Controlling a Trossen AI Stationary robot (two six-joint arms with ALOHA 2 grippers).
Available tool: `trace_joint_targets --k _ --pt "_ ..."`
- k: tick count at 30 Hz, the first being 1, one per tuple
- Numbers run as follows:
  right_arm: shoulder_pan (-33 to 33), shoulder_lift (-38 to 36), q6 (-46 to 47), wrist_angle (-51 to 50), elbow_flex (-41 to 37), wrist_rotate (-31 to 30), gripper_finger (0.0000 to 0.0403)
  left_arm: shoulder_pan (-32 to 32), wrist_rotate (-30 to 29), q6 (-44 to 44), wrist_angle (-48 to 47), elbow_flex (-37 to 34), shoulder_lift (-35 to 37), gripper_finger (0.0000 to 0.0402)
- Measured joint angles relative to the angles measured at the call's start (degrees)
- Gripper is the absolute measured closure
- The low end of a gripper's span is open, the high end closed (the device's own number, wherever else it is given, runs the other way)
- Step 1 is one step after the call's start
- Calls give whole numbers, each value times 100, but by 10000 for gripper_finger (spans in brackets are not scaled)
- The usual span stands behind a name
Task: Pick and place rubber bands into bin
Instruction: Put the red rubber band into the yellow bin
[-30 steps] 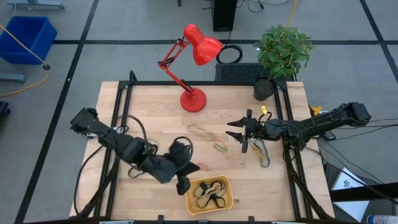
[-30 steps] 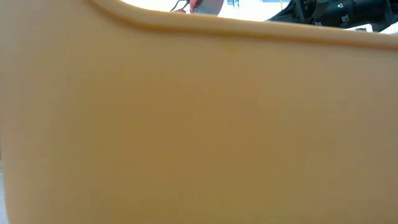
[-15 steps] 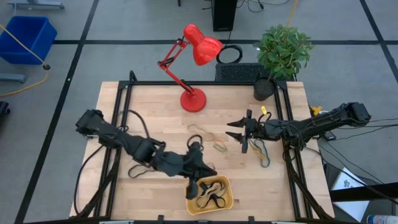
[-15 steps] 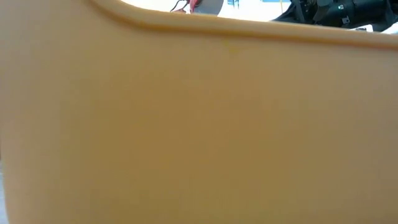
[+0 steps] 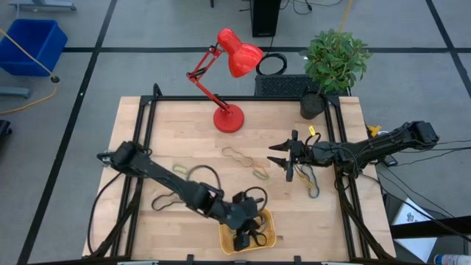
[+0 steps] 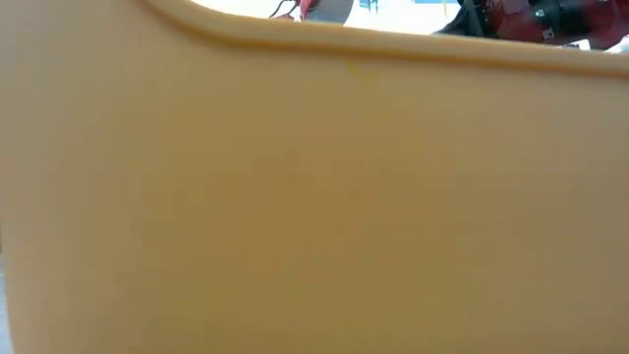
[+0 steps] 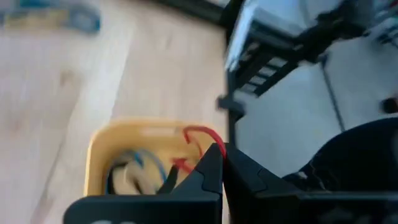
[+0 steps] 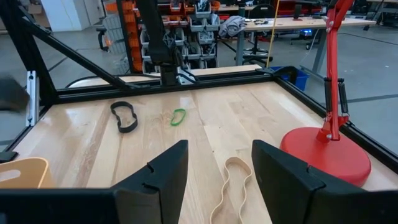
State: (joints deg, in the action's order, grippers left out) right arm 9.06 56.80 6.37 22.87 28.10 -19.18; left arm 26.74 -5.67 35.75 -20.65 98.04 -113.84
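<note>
The yellow-orange tray [image 5: 266,234] sits near the table's near edge and holds several dark rubber bands [image 5: 254,237]; its wall fills the low view [image 6: 314,197]. My left gripper [image 5: 244,221] is over the tray, shut on a reddish rubber band [image 7: 198,134]. My right gripper [image 5: 284,159] hovers open and empty at the table's right. Loose bands lie flat on the table: a tan one [image 5: 235,154], a yellow-green one [image 5: 261,174], a black one [image 5: 165,200] and dark ones [image 5: 309,180]. My left gripper pinches the reddish band [image 7: 186,163] between its two fingertips [image 7: 214,163], which slant down over the tray. A loop of the band [image 7: 202,132] arcs out beside the tips, above the tray's inside. I cannot tell whether the band touches the tray.
A red desk lamp [image 5: 229,118] stands at the far middle and a potted plant [image 5: 335,62] at the far right corner. Black frame rails [image 5: 140,147] run along the table's sides. In the right wrist view, a tan band [image 8: 233,180] lies ahead of the fingers.
My left gripper has gone toward the table's right edge, from beside the tray's left side to over the tray, the arm stretching out behind it. My right arm has kept still.
</note>
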Motion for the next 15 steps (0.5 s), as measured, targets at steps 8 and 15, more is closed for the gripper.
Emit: trace_joint_targets --k 8,15 --pt "2 0 -1 -37 0 0 230 -141 589 796 -345 -2 -630 395" --pt "2 0 0 -263 0 0 230 -251 1133 830 -317 -4 -695 394"
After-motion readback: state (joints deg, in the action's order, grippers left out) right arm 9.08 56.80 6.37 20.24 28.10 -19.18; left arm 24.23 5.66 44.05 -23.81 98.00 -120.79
